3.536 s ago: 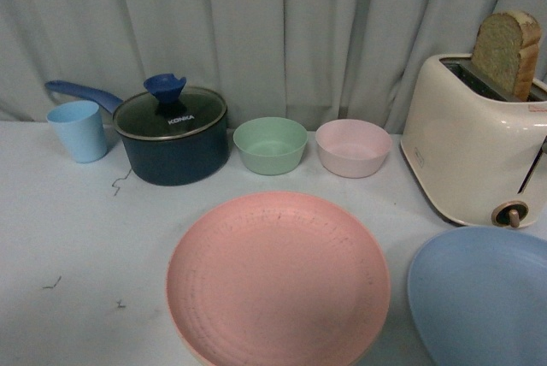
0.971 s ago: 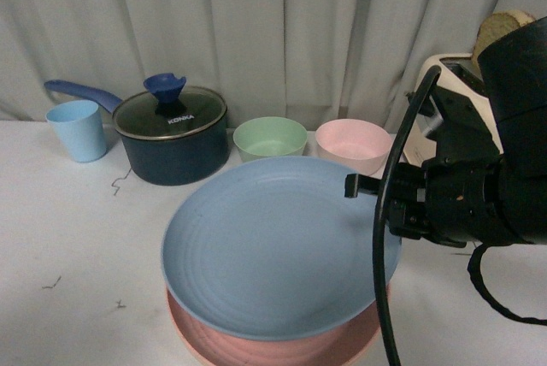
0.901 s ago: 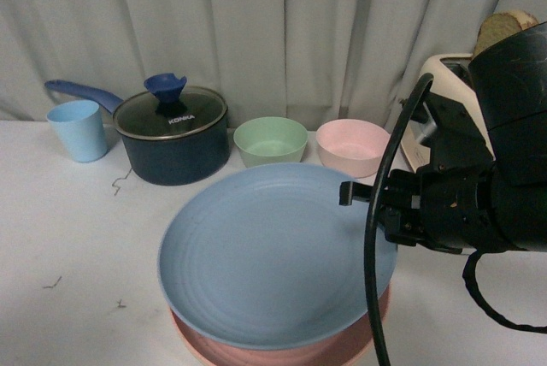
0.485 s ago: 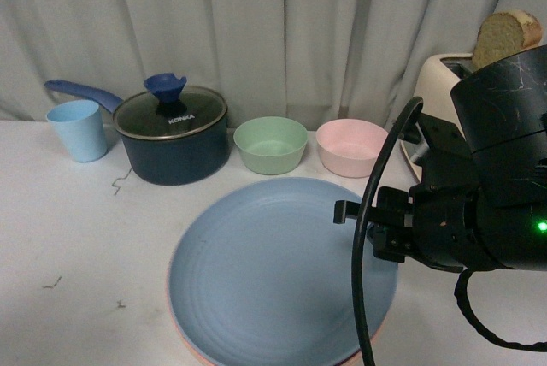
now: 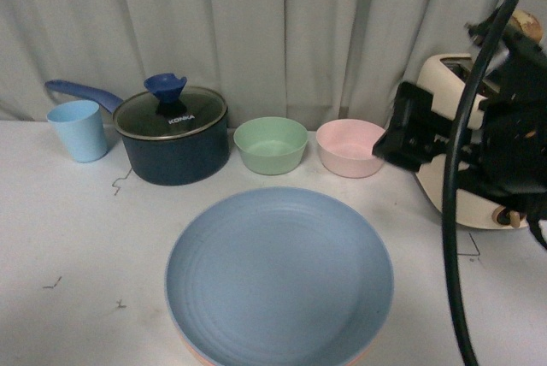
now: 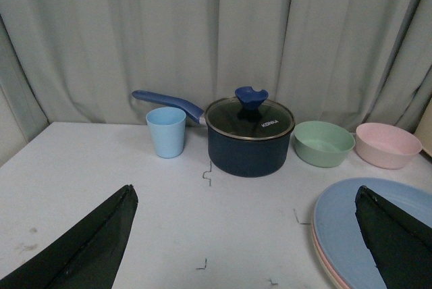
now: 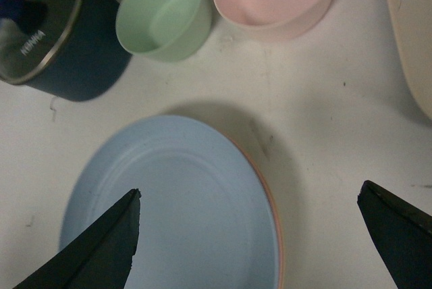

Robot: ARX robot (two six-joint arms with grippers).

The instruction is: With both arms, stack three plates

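Observation:
The light blue plate (image 5: 279, 276) lies flat on the pink plate, of which only a thin rim (image 7: 271, 198) shows. In the left wrist view a paler, beige-looking edge (image 6: 326, 273) shows under the pink rim (image 6: 314, 233). My right gripper (image 7: 250, 191) is open and empty. It hangs to the right of the stack, clear of the plates. In the front view the right gripper (image 5: 408, 129) is raised at the right, in front of the toaster. My left gripper (image 6: 243, 189) is open and empty above bare table left of the stack. It does not show in the front view.
Along the back stand a light blue cup (image 5: 79, 131), a dark lidded saucepan (image 5: 171, 139), a green bowl (image 5: 270, 144) and a pink bowl (image 5: 352, 147). A cream toaster (image 5: 438, 75) sits at the right behind my arm. A black cable (image 5: 451, 255) hangs down there.
The blue plate came down onto the pink plate and now lies flat. My right gripper has let go of it and risen back toward the toaster.

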